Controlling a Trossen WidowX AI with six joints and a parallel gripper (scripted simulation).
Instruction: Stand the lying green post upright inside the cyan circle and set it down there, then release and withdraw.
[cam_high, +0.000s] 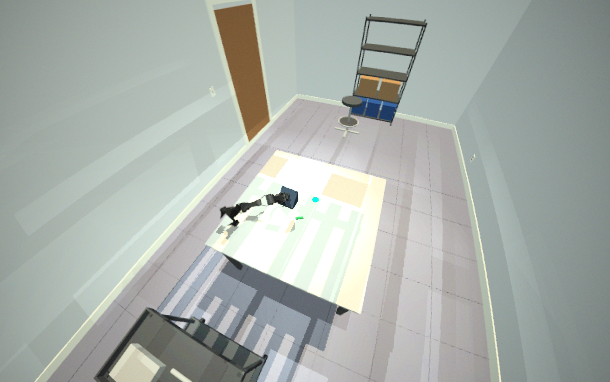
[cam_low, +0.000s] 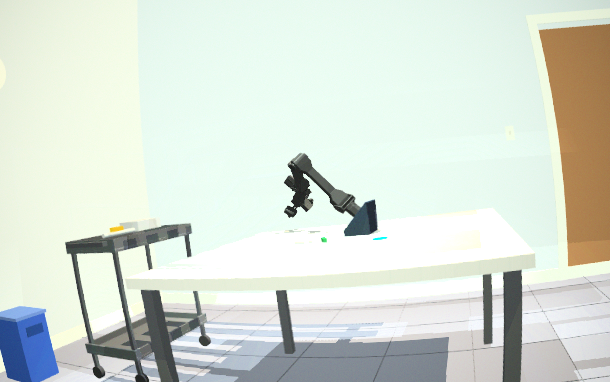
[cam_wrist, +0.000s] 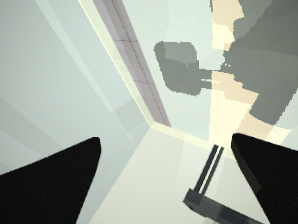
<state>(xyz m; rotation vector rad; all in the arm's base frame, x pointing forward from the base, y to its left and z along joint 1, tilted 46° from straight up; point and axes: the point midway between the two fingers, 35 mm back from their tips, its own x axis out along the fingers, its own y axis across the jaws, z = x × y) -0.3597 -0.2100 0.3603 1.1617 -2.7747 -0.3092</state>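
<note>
The black arm (cam_high: 252, 204) (cam_low: 322, 182) leans out from a dark blue block (cam_high: 293, 201) (cam_low: 369, 220) shaped like a wedge. It goes up to a bent elbow, then folds down, like a bent leg. Its gripper (cam_high: 228, 216) (cam_low: 299, 208) (cam_wrist: 166, 143) hangs in the air, above the top of the desk (cam_high: 345, 280) (cam_low: 330, 278), on the side by the door wall and toward the corner nearest the cart (cam_high: 122, 340) (cam_low: 127, 243). The jaws are spread wide — nothing is pinched in them.

The green post (cam_high: 299, 218) (cam_low: 324, 239) is small and lies on its side on the desk, in from all the edges and well apart from the gripper. The cyan circle (cam_high: 315, 199) (cam_low: 380, 238) is flat and round, with no post in it. It is near the block, closer to the desk edge that faces the shelf (cam_high: 395, 73) than the post is.

The desk is pale and looks smooth, with straight edges and dark, square legs — bright patches and gray shadows lie on its top.
</note>
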